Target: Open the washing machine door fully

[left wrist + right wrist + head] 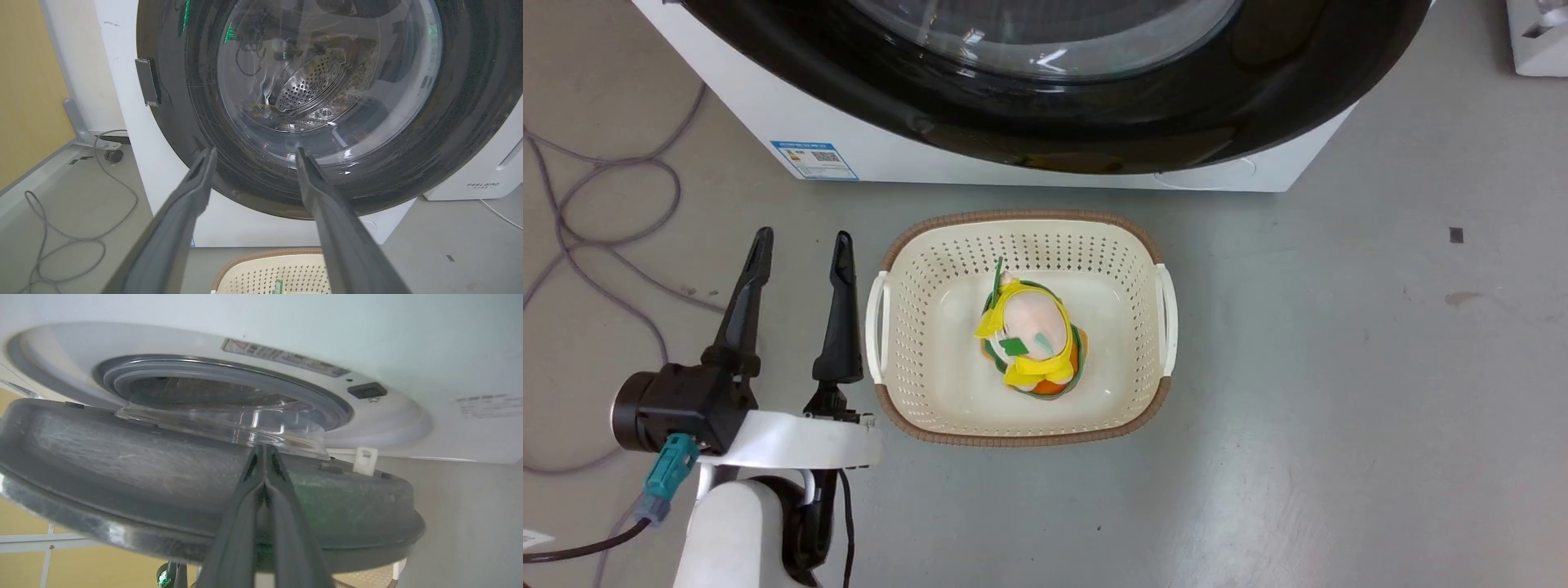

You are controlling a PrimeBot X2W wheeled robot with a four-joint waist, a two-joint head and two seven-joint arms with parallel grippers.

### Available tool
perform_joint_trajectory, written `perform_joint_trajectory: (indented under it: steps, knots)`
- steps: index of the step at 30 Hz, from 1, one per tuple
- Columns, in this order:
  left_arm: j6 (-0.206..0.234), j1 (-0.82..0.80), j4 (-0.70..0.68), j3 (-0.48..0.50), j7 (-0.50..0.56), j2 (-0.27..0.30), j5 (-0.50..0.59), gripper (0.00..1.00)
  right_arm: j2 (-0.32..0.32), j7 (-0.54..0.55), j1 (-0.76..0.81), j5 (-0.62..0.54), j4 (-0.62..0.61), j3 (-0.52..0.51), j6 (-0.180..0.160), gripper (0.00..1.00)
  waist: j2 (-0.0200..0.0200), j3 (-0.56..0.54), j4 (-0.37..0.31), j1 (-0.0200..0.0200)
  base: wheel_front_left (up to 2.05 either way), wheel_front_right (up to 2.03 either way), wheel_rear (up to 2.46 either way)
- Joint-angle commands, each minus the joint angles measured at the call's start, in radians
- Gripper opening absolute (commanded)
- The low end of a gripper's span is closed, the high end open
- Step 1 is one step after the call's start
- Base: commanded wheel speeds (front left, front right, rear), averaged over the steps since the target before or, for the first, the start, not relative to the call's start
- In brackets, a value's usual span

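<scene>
The washing machine (931, 163) is a white box along the top of the head view. Its door (1094, 122), a glossy black disc with a clear glass bowl, stands ajar. In the right wrist view I look at the door's grey inner face (122, 465), with the grey rubber ring (310, 396) of the drum opening behind it. My right gripper (264, 447) is shut and holds nothing; its tips lie at the inner face by the base of the glass bowl. My left gripper (802, 237) is open and empty, low in front of the door (470, 102).
A cream basket (1021, 216) with a brown rim sits on the grey floor before the machine, holding a yellow, green and pink toy (1033, 335). Grey cables (596, 204) loop at the left. A white FEELAIR appliance (482, 175) stands right of the machine.
</scene>
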Motion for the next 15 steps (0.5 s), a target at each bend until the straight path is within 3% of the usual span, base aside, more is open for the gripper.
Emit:
perform_joint_trajectory:
  steps: [1, 15]
  knots:
    - [-0.007, -0.008, 0.006, 0.005, -0.006, 0.0, -0.006, 1.0, -0.005, 0.026, 0.009, 0.026, -0.008, 0.013, 0.001, 0.0, 0.0, -0.012, 0.0, -0.0001, 0.0, 0.0, 0.0]
    - [0.004, 0.033, 0.034, 0.0, -0.006, -0.001, 0.004, 1.0, -0.039, 0.085, 0.234, 0.093, -0.191, 0.021, 0.001, 0.0, 0.0, -0.091, 0.002, -0.0001, 0.0, 0.0, 0.0]
